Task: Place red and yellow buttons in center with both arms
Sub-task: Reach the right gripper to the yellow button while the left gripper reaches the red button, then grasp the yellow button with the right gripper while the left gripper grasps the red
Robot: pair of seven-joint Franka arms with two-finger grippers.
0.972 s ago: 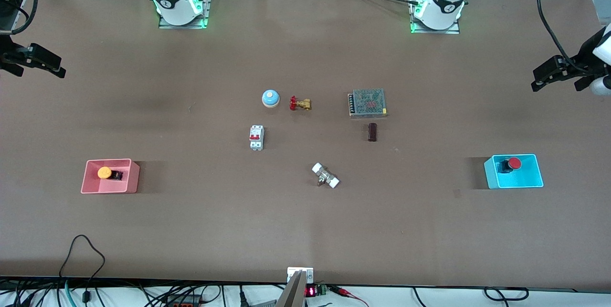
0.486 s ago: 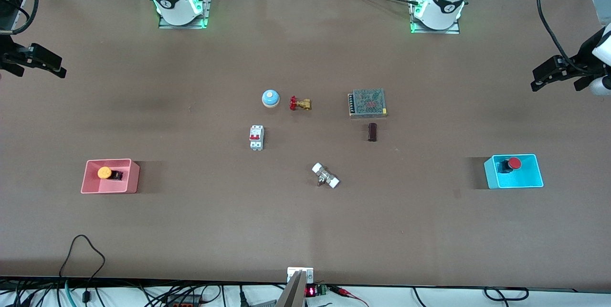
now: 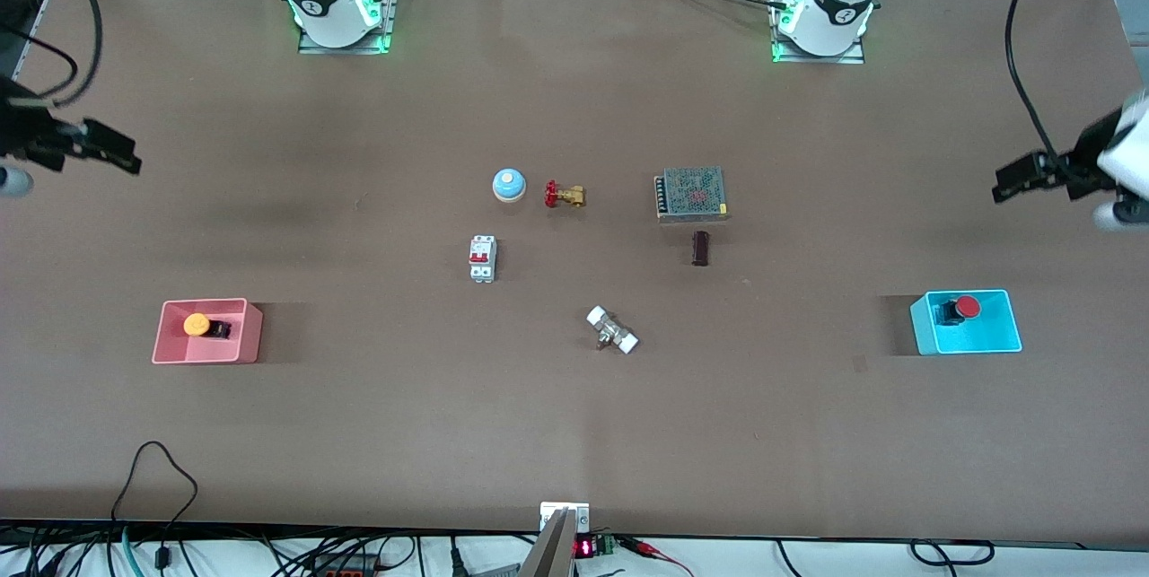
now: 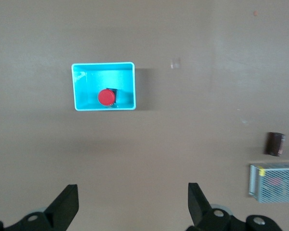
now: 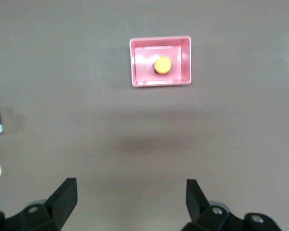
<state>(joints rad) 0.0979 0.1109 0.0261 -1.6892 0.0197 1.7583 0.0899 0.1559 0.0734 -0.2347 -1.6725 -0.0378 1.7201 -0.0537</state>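
The red button (image 3: 966, 307) lies in a cyan bin (image 3: 1005, 334) toward the left arm's end of the table; it also shows in the left wrist view (image 4: 106, 97). The yellow button (image 3: 197, 324) lies in a pink bin (image 3: 247, 336) toward the right arm's end; it also shows in the right wrist view (image 5: 162, 65). My left gripper (image 3: 1010, 185) hangs open and empty over bare table beside the cyan bin (image 4: 126, 85). My right gripper (image 3: 121, 161) hangs open and empty over bare table beside the pink bin (image 5: 183, 60). The center (image 3: 574, 263) is brown tabletop.
Around the middle lie a blue dome bell (image 3: 508, 185), a brass valve with a red handwheel (image 3: 564, 195), a white circuit breaker (image 3: 482, 257), a metal power supply (image 3: 690, 193), a dark block (image 3: 700, 248) and a white-capped fitting (image 3: 612, 330).
Both grippers have moved lower in the front view, toward their bins. The buttons and the other things have not moved.
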